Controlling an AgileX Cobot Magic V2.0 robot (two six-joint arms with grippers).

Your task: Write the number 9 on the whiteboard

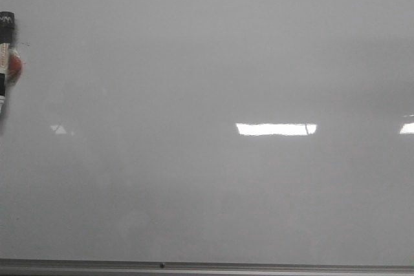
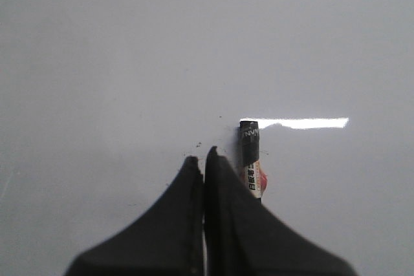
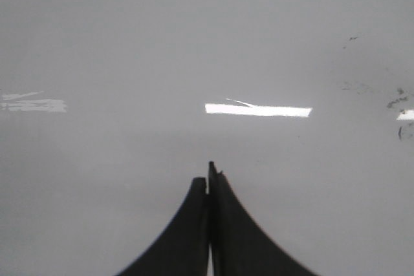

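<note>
While the whiteboard (image 1: 213,63) fills the front view as a glossy pale-grey surface, its grey metal frame edge runs along the bottom of the frame, and bright light reflections sit right of centre and at the top edge. No drawn number shows on the board in any view. A marker pen (image 1: 6,63) with a black cap and a white printed barrel lies at the far left edge of the front view, upright in the frame, cap uppermost, with a small red patch on its side.

In the left wrist view the left hand (image 2: 204,159) has its two dark fingers pressed together with nothing between them; the marker pen (image 2: 251,159) lies just beside the fingertips, lower centre-right of the frame, below a bright reflection.

In the right wrist view the right hand (image 3: 209,176) is likewise closed on nothing, over bare board. Faint dark smudges (image 3: 394,101) speckle the right edge of that frame.
</note>
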